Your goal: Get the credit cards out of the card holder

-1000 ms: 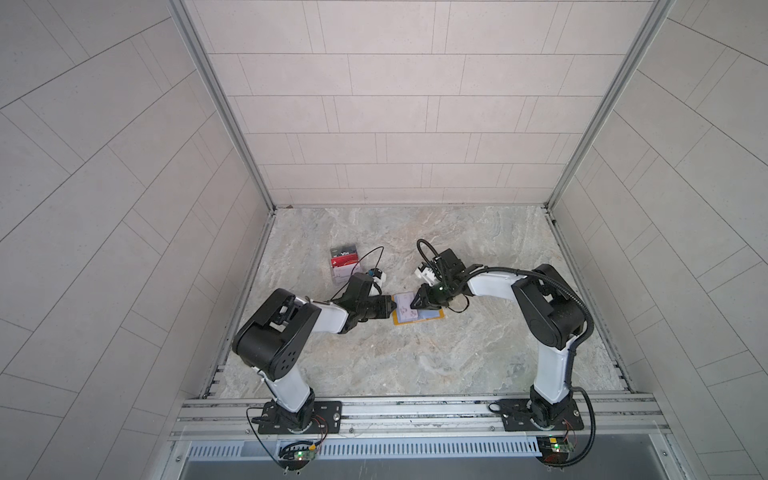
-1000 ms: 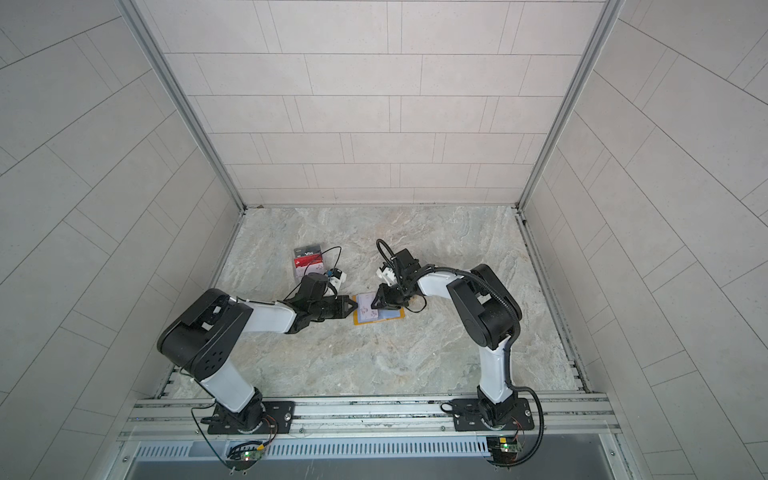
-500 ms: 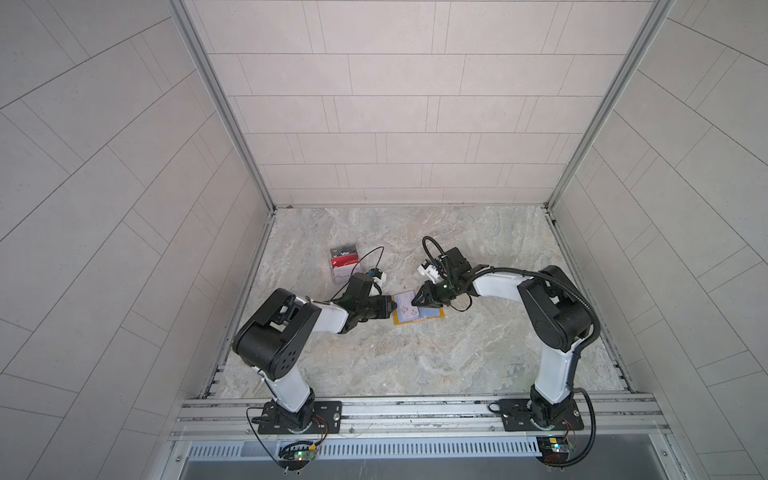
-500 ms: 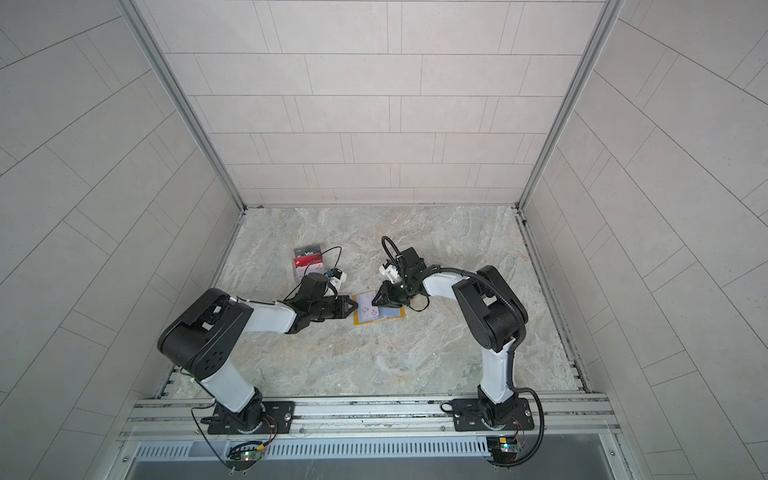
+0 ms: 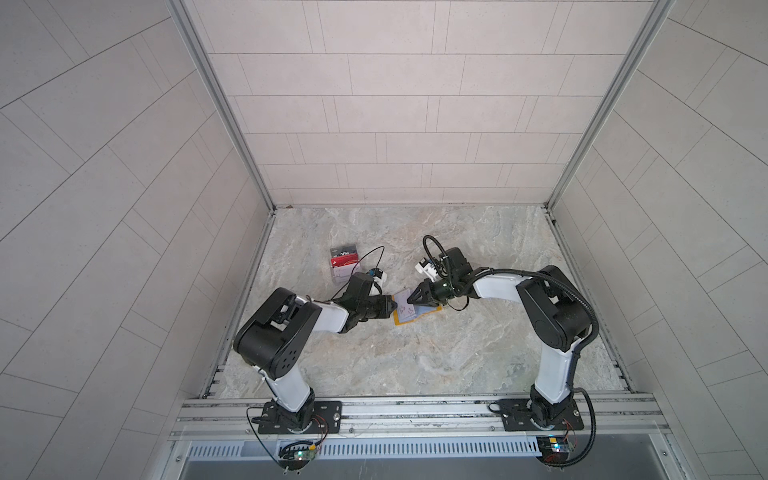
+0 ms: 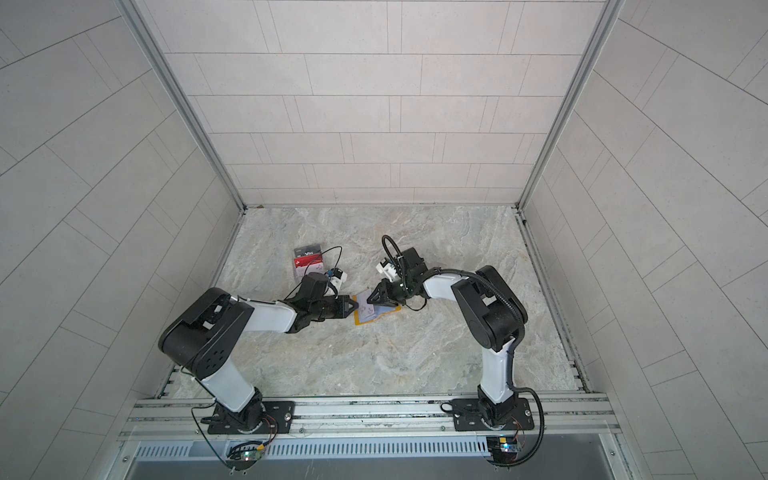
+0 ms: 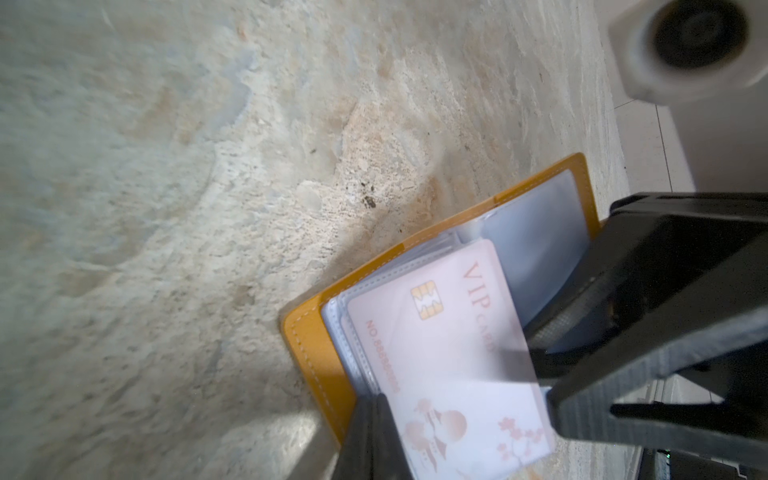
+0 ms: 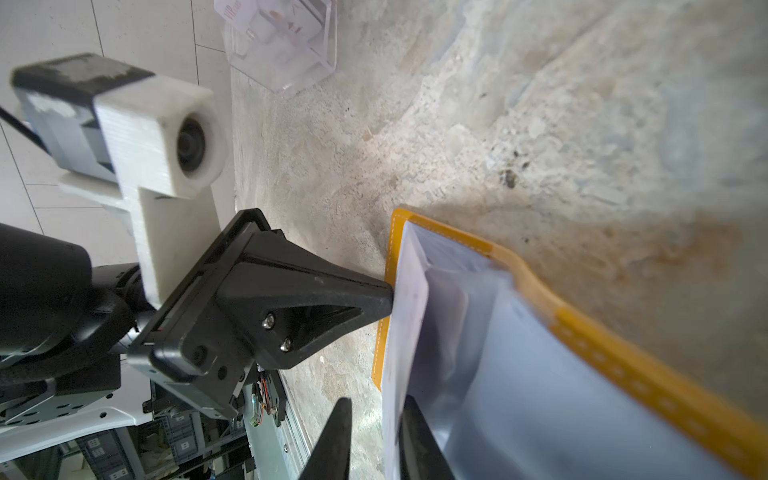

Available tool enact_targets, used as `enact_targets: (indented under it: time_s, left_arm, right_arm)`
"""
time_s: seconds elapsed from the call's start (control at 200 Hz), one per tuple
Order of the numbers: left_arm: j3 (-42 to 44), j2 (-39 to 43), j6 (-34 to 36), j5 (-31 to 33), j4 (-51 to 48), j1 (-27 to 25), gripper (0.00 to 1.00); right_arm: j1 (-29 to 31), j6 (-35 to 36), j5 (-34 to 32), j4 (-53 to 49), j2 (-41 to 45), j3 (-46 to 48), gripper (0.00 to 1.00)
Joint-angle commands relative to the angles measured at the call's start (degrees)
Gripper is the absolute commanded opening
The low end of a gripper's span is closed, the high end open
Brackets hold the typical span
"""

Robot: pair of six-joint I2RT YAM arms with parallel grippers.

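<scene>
- Black and closed tight, the left gripper [image 8: 388, 297] meets the long edge of the white card [image 7: 449, 353]. In the left wrist view the card's corner runs in between its tips, so I judge it pinched.
- The right gripper [image 5: 411, 299] comes in from the opposite side, jaws narrow, astride the edge of the card and the plastic sleeves [image 8: 519, 374]. Whether they bite I cannot tell.
- The white card appears partly out of its sleeve, over the mustard card holder [image 7: 307, 345], which lies open on the marbled tabletop [image 5: 415, 365].
- Well apart, a clear stand [image 5: 343, 266] shows a grey card [image 5: 344, 250] and a red card [image 5: 344, 261].
- Step in hand, as I read it: drawing the white card free.
- The next move calls for a straight pull along the sleeve with the holder pinned, or the booklet will likely drag along.
</scene>
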State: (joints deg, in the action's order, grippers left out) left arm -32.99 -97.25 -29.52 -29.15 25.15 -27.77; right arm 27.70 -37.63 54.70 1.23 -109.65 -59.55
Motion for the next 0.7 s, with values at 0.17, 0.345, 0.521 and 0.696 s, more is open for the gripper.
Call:
enact_targets:
  time_s: [0.17, 0.345, 0.521, 0.696]
  left_arm:
    - [-0.76, -2.33, 1.29, -0.08, -3.85, -0.31, 0.0]
    - [-1.36, -2.63, 2.14, 0.05, -5.01, -0.33, 0.0]
    - [-1.93, -2.6, 2.91, 0.15, -6.17, -0.31, 0.0]
    - [-2.28, -2.42, 3.76, 0.49, -7.46, -0.36, 0.0]
  right_arm:
    - [2.56, 4.9, -1.1, -6.61, -2.86, -4.92, 0.23]
    - [2.6, 10.77, -2.5, -14.38, -2.02, -6.74, 0.24]
    - [2.39, 15.49, -1.87, -20.32, -1.32, -8.06, 0.26]
    - [2.03, 17.37, -2.6, -23.2, -1.1, -8.99, 0.28]
